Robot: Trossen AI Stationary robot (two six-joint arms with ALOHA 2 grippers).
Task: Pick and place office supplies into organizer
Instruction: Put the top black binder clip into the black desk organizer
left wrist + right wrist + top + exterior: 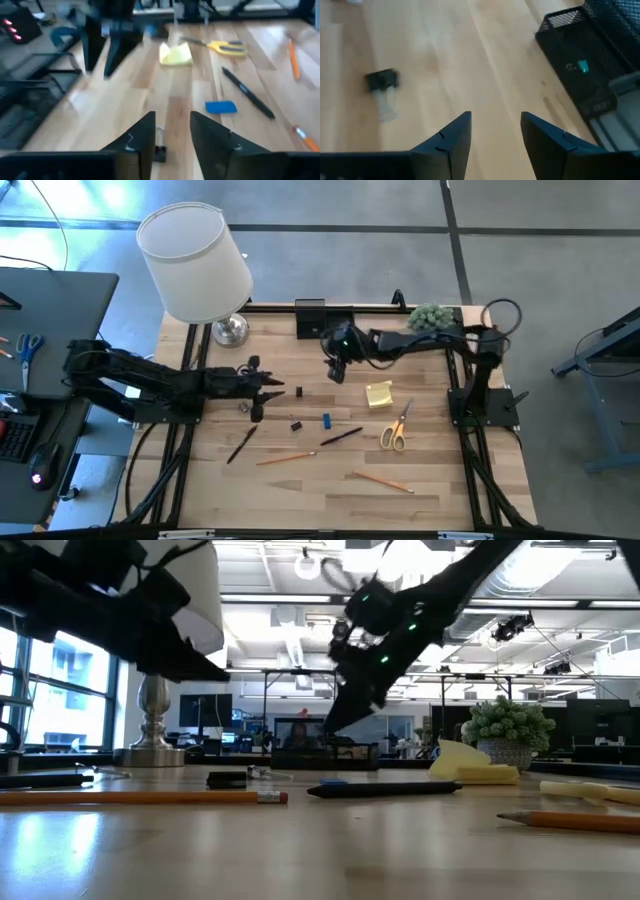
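Observation:
The black organizer (312, 316) stands at the table's far edge; the right wrist view shows its mesh wall (580, 55). Loose on the table lie a yellow sticky pad (379, 394), orange scissors (397, 430), a blue piece (326, 420), two dark pens (342, 436), two pencils (286, 459) and small black clips (298, 391). My left gripper (276, 386) is open and points toward the table's right, with one clip (159, 150) just beyond its fingertips. My right gripper (335, 372) is open above bare table, in front of the organizer, with nothing between its fingers.
A white-shaded lamp (195, 260) with a chrome base (230, 330) stands at the far left corner. A small green plant (432, 316) sits at the far right. A desk (50, 330) with blue scissors stands beside the table's left edge. Bare wood lies along the near edge.

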